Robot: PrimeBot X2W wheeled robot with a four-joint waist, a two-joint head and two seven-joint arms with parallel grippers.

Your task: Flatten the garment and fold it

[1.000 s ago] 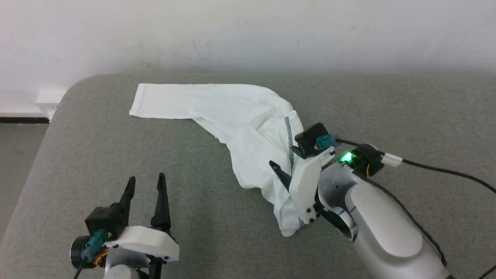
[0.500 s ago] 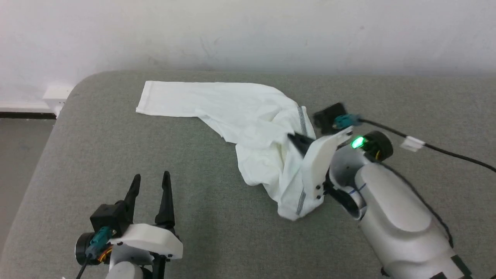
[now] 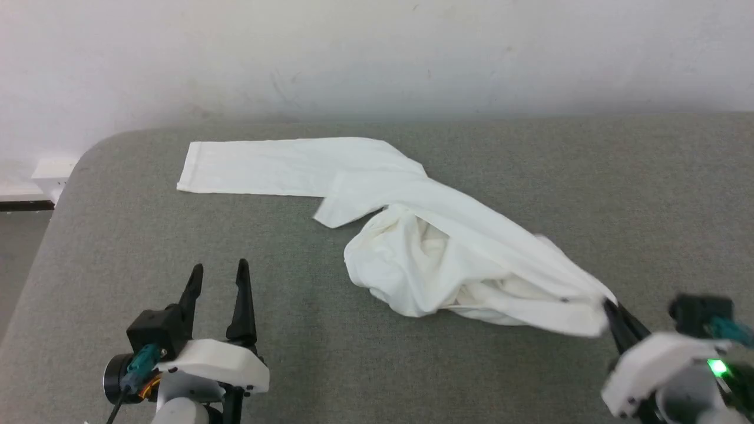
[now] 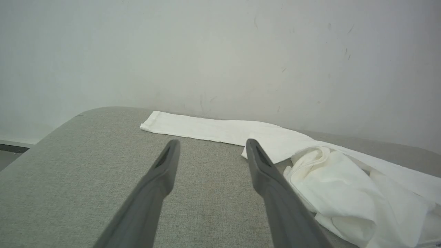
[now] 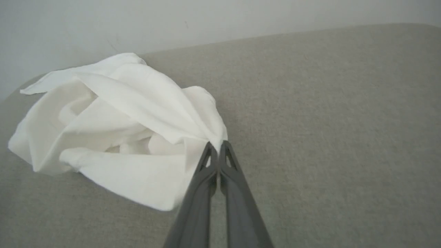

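Observation:
The garment is a white shirt lying crumpled on the grey table, with one sleeve stretched flat toward the far left. My right gripper sits at the lower right, shut on an edge of the garment, which is pulled out in a taut ridge toward it. In the right wrist view the two fingers press together at the tip with the garment bunched ahead of them. My left gripper stands open at the lower left, apart from the cloth; its spread fingers frame bare table beside the garment.
A pale wall rises behind the table's far edge. The table's rounded left corner drops off to the floor, where a white socket box sits by the wall.
My right gripper shut on the garment's edge and drew it to the near right, stretching the cloth out. The head view has shifted. The left gripper stays open in place.

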